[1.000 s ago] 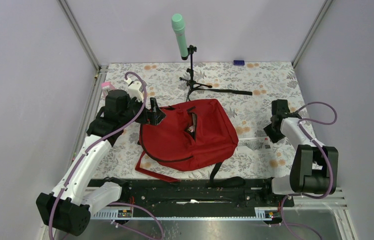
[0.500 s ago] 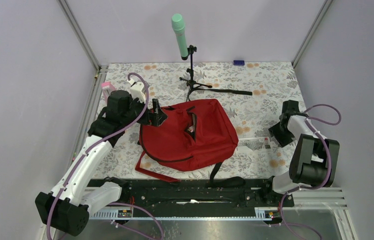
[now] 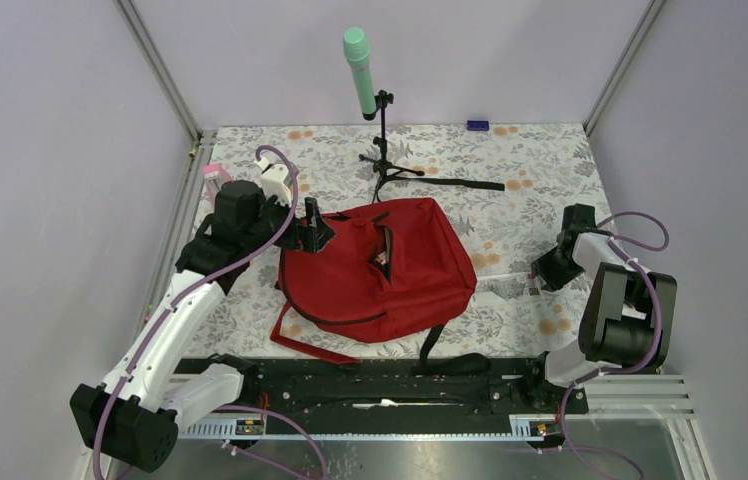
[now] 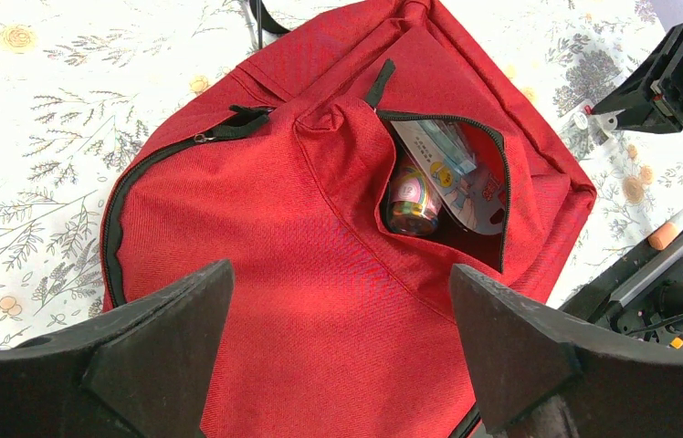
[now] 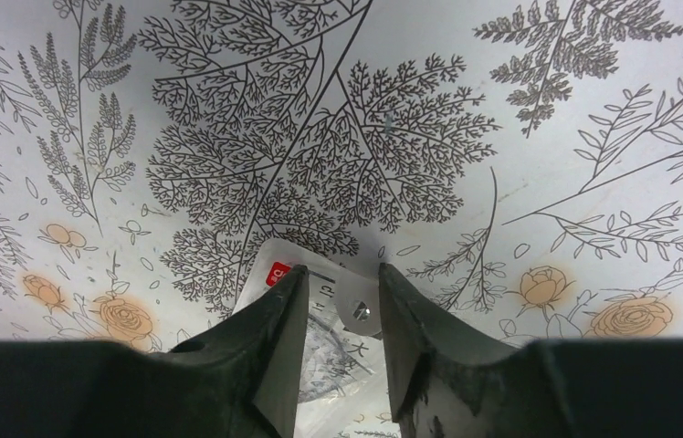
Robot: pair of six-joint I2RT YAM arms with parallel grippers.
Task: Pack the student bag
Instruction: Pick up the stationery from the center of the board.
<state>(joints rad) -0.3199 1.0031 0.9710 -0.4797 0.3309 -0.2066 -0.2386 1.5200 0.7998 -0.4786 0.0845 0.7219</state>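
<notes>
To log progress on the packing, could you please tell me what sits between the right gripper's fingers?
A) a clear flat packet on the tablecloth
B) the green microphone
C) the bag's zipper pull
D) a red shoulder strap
A: the right wrist view shows the right gripper lowered with a finger on either side of a clear flat packet lying on the floral tablecloth, apart from the student bag.

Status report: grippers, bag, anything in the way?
Left gripper open, above student bag. Right gripper open, low over clear packet on table. Bag pocket unzipped, items inside. Nothing blocking the opening.
</notes>
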